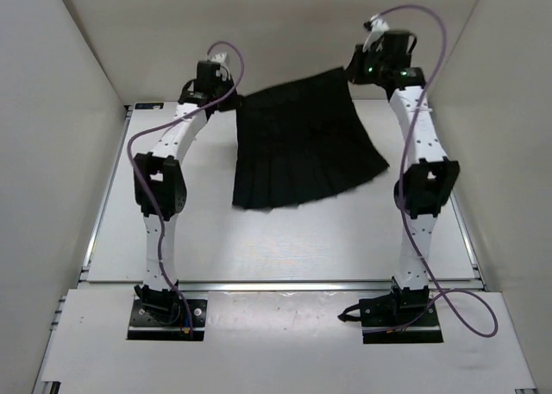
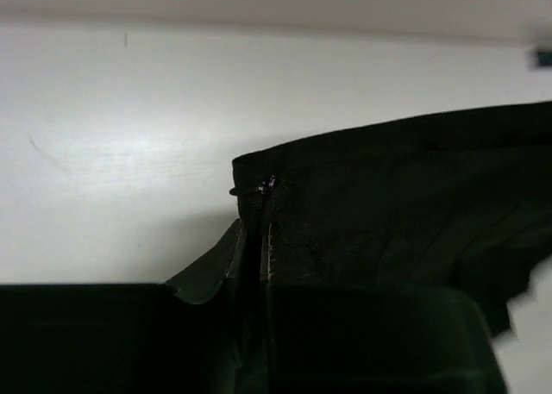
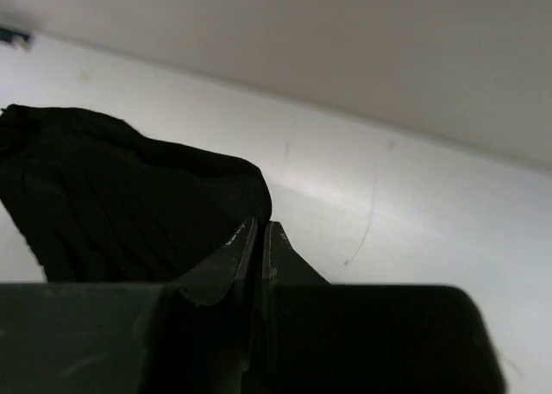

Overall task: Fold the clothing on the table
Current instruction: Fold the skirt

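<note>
The clothing, a black pleated skirt, hangs spread between both arms at the far side of the white table. Its flared hem trails toward me on the tabletop. My left gripper is shut on the skirt's left waistband corner. In the left wrist view the fabric runs right from the pinched jaws. My right gripper is shut on the right waistband corner, held higher than the left one. In the right wrist view the cloth bunches to the left of the closed fingertips.
White walls enclose the table on the left, right and far sides, close behind both grippers. Purple cables loop off each arm. Metal edge rails run along the near edge, with the arm bases just in front of them.
</note>
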